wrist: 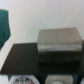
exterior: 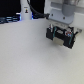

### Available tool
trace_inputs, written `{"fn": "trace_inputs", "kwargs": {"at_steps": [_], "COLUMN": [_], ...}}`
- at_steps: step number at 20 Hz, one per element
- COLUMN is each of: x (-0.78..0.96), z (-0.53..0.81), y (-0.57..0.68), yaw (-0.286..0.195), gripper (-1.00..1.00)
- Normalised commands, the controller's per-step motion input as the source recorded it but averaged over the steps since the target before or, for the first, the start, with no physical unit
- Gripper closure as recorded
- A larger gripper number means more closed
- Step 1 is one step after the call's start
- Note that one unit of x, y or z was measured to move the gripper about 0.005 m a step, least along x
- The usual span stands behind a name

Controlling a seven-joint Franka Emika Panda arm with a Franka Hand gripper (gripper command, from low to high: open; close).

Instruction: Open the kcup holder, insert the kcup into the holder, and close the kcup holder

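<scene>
From the exterior view's left, a white upright object (exterior: 23, 9) stands at the far edge of the pale table (exterior: 25, 55), beside dark, blurred shapes. Toward the exterior view's right the gripper (exterior: 60, 41) hangs above the table, its dark fingers (exterior: 49, 34) apart with nothing visible between them; the arm above is cut off by the frame. This view shows neither holder nor pod.

Only the wrist view shows the kcup holder (wrist: 59, 43), a grey-fronted box sitting on a dark surface (wrist: 20, 56), with a teal shape (wrist: 4, 29) at the frame's edge. At the frame's border lie blurred pale and reddish patches (wrist: 37, 80), too soft to identify. The kcup cannot be made out in either view.
</scene>
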Motion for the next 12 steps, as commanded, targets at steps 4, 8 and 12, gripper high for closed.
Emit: {"fn": "trace_inputs", "kwargs": {"at_steps": [4,8,12], "x": [-0.09,-0.59,-0.72], "z": [-0.24,-0.12,-0.01], "y": [0.24,0.33,0.45], "yaw": [0.238,0.155,0.099], "gripper": [-1.0,-1.0,-1.0]}}
